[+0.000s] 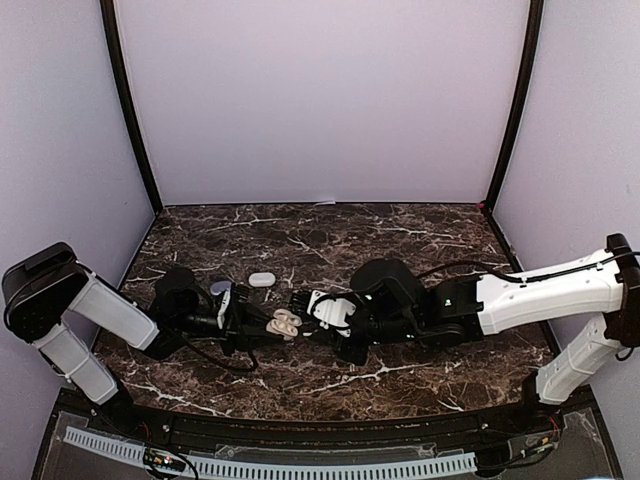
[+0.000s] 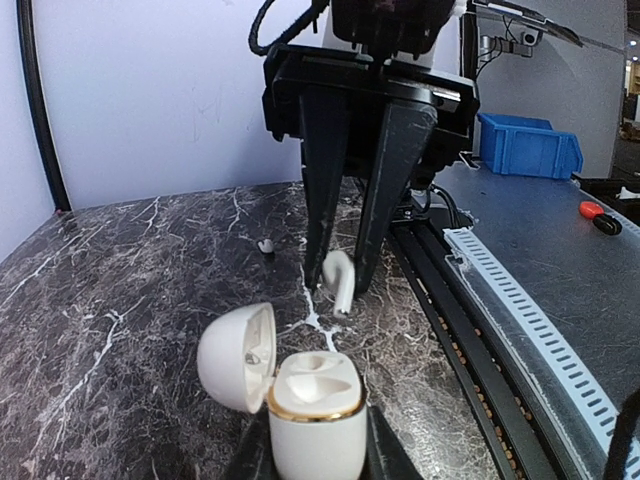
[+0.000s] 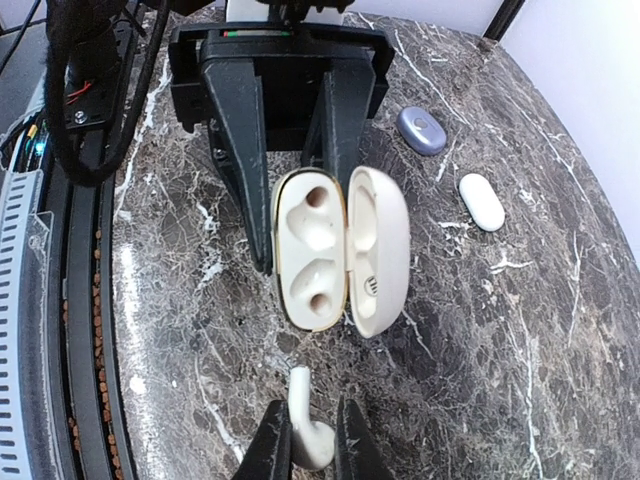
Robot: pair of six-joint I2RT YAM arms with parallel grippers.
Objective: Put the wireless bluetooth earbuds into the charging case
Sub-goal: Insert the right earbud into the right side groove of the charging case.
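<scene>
Dangling earbud (image 3: 311, 440), pinched in right claw (image 3: 312, 415)

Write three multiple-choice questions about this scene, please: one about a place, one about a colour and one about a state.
1. Where is the earbud nearest the open case?
A. Lying on the table
B. Between the fingers of the right hand
C. Inside the case

2. What colour is the closed case beside the closed white case?
A. Lavender
B. Red
C. Green

3. How is the case held in the left hand?
A. Shut
B. Open, both slots empty
C. Open, both slots filled

Answers:
1 B: the right wrist view shows that hand's fingers pinching it.
2 A: it shows lavender next to the white one.
3 B: it stands open and both hollows are bare.
</scene>
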